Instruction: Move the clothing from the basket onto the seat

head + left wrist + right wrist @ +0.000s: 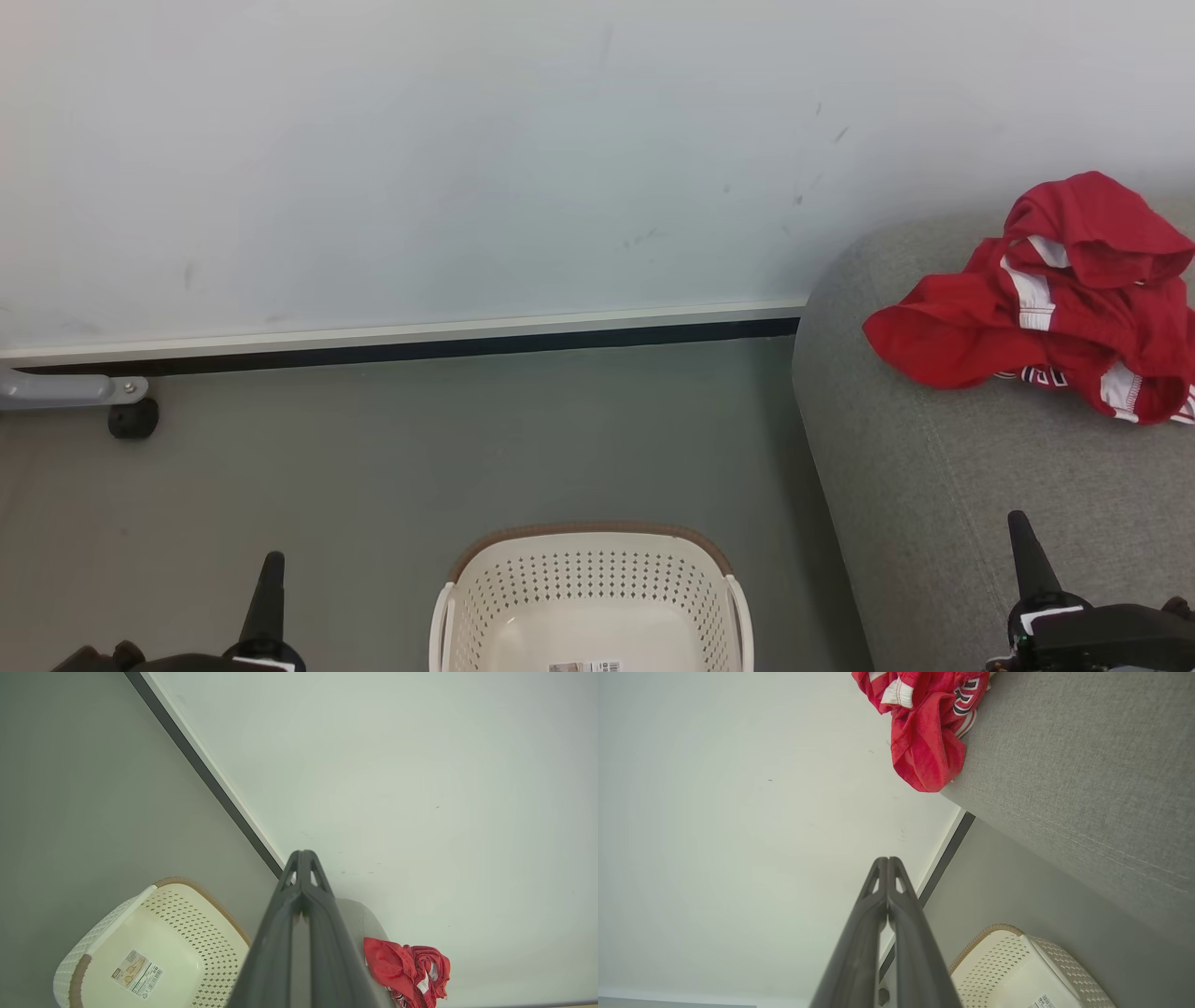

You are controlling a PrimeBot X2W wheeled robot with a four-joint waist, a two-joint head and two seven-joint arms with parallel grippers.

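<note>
Both closed and empty: my left end effector (269, 574) and right end effector (1025, 546); clothing (1055, 308) lies heaped on the seat (934, 485), ahead of the right one, basket (588, 530) apparently empty.

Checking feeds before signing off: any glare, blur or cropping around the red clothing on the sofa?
Head view: soft even light, no glare; clothing sharp on the seat, cropped at the right edge. Left wrist view: tilted, the shut left pincer covers part of the seat. Right wrist view: lettering sharp; basket cut by the bottom edge.
</note>
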